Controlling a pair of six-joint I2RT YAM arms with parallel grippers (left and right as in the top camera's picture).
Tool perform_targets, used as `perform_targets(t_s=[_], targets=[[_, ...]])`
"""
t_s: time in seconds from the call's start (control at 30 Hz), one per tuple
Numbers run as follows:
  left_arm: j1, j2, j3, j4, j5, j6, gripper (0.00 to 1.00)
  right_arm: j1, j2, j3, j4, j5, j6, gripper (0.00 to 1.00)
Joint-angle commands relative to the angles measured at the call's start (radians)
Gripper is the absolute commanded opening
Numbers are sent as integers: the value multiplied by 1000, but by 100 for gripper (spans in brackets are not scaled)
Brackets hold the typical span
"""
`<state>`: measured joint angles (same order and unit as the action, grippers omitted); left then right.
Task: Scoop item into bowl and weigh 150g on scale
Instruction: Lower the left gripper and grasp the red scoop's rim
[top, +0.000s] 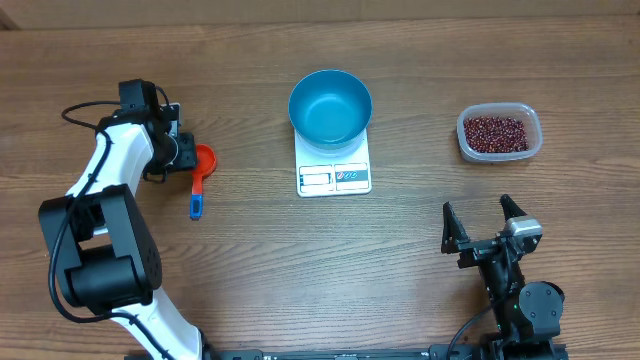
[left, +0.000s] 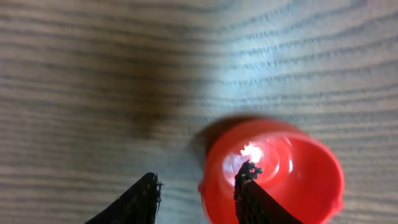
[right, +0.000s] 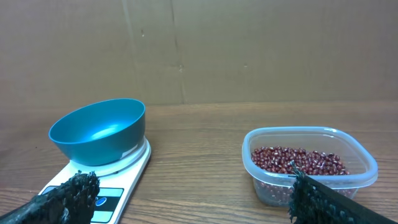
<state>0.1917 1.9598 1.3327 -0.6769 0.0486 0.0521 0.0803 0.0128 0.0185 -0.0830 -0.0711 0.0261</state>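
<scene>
Though set astride the cup wall of the small red plastic scoop (top: 203, 160) with the blue handle, well left of the flat white rectangular kitchen scale (top: 335, 177), not clamped on it yet. Left gripper (left: 199, 179) half-spread, with one finger inside the cup and the other outside, clear of the wall, so holding nothing. Right gripper (top: 477, 208) spread wide and empty, to the right of the scale and nearer the robot.

Could easily slip from here. Pinching a thin curved wall may spin the scoop or squirt it sideways across the wooden table (top: 250, 280). Also leaves a finger sitting in the cup (less room for a load) and the handle swinging free.

Small dark red-brown beans (top: 497, 131) heaped in the clear rounded plastic tub (top: 535, 143), well right of the scale. Round deep blue plastic bowl (top: 330, 105) standing empty on the scale. Means a long carry past the scale, where a low pass could nudge the bowl off its platform. Might also shove the light tub along rather than fill the scoop.
</scene>
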Motion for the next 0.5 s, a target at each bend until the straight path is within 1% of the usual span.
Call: perform_targets(t_s=[0.0,0.03,0.07,0.2,0.23,0.27,0.3,0.47], targets=[[3,35,19,24,-15,16,38,5,-10,-11,3,8,2,100],[3,42,19,31,-15,16,34,5,-10,-11,3,8,2,100],[3,48,19,37,-15,16,32,5,-10,-11,3,8,3,100],[3,69,19,57,-15,27,25,5,-10,-11,3,8,2,100],[3,73,19,62,-15,32,19,5,-10,-11,3,8,2,100],[3,75,19,65,-16,32,9,5,-10,-11,3,8,3,100],[3,75,19,68,-16,32,4,5,-10,-11,3,8,3,100],[2,75,20,82,-15,31,4,5,-10,-11,3,8,2,100]])
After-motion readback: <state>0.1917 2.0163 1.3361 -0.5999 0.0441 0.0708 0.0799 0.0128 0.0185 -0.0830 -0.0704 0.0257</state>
